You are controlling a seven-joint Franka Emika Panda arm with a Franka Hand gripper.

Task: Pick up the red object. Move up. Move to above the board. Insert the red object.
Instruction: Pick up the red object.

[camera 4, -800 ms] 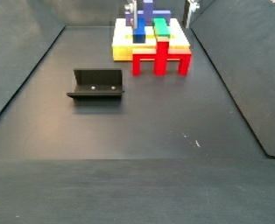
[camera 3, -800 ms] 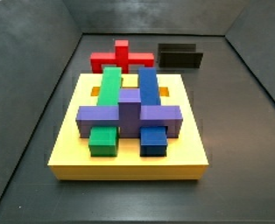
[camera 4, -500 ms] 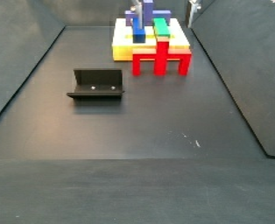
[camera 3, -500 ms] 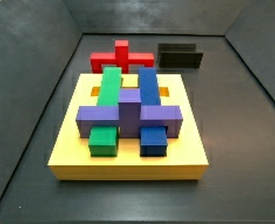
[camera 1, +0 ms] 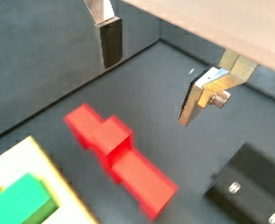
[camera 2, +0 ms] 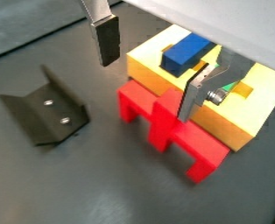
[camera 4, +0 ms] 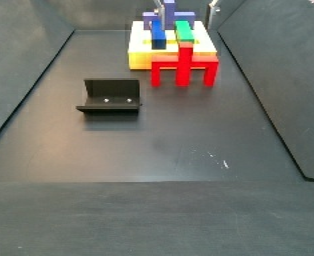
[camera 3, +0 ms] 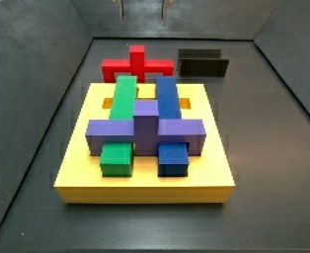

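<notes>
Since the earlier frames the gripper [camera 3: 142,8] has come into sight high above the red cross-shaped block [camera 3: 135,65] — its fingers [camera 1: 110,39] spread apart, gripping nothing. The red block lies on the bench [camera 4: 173,160], just beyond the far edge of the yellow board [camera 3: 144,176] carrying green, blue and purple pieces. Beside the block stands the fixture [camera 4: 110,97].

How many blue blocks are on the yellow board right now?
1: a long blue block lies on the yellow board, beside the green block. Others may be hidden. The end effector hangs open above the red piece.
</notes>
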